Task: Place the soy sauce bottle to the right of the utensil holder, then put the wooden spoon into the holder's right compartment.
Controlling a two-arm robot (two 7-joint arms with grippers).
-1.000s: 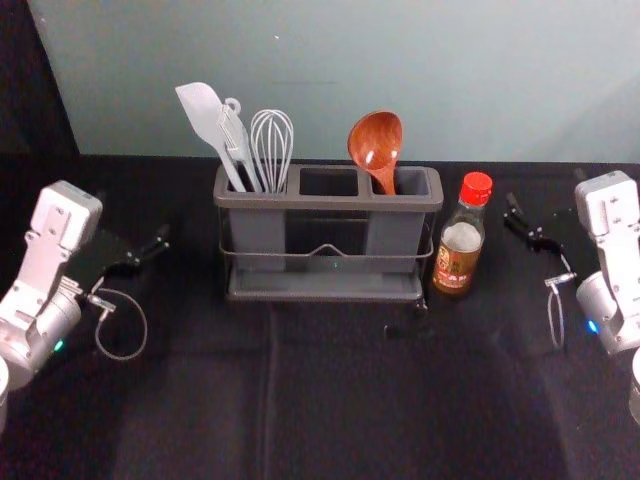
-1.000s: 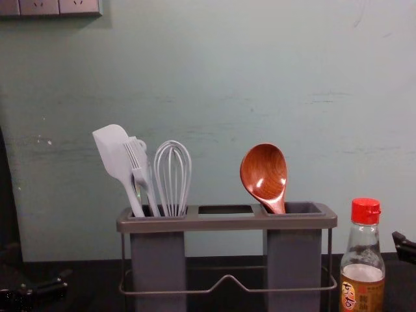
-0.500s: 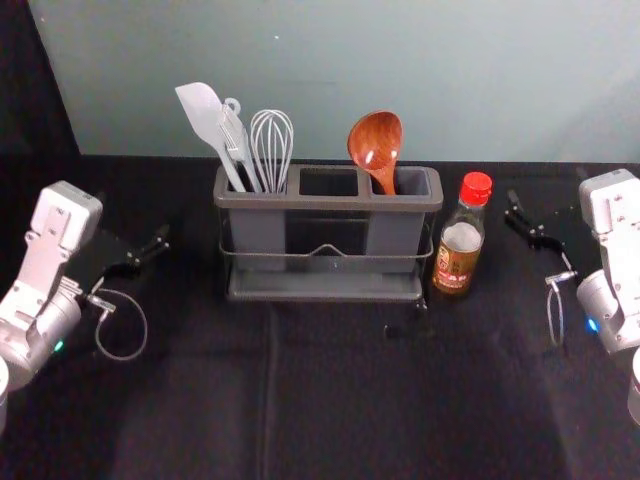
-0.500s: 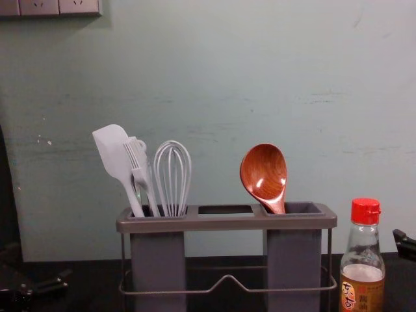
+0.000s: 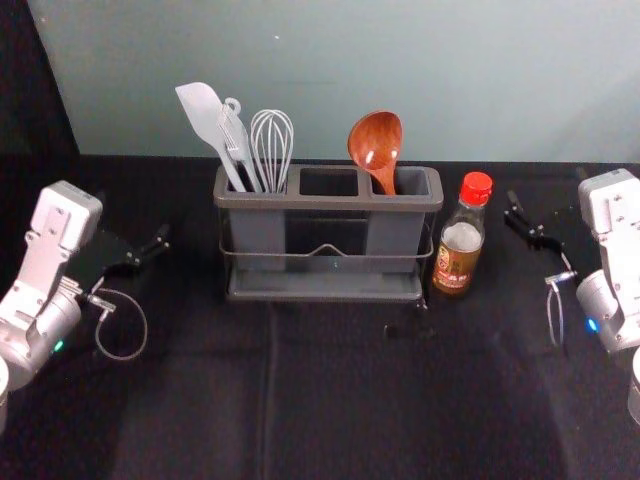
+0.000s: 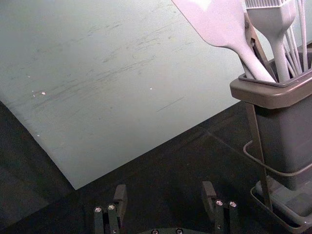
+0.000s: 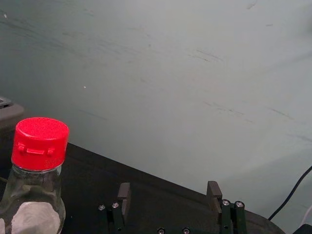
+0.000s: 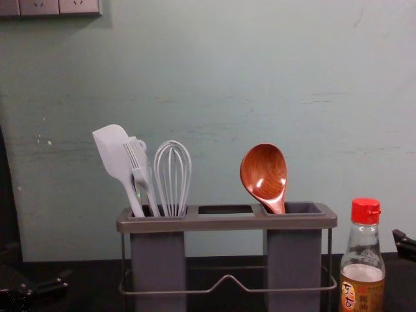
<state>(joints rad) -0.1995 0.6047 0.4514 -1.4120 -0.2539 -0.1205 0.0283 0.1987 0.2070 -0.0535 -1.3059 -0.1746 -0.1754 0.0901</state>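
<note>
The right gripper (image 5: 514,212) is open, a strip of cloth (image 5: 500,290) separating it from the bottle (image 5: 460,245) on its left; farther left, the spoon (image 5: 376,140) leans in the right compartment (image 5: 412,182) of the holder (image 5: 325,202). The left gripper (image 5: 160,240), open, sits apart from the holder's left edge.

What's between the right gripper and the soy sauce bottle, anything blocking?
Nothing visible. The right gripper is open, to the right of the soy sauce bottle, with only a gap between them. The utensil holder stands on the bottle's other side.
</note>
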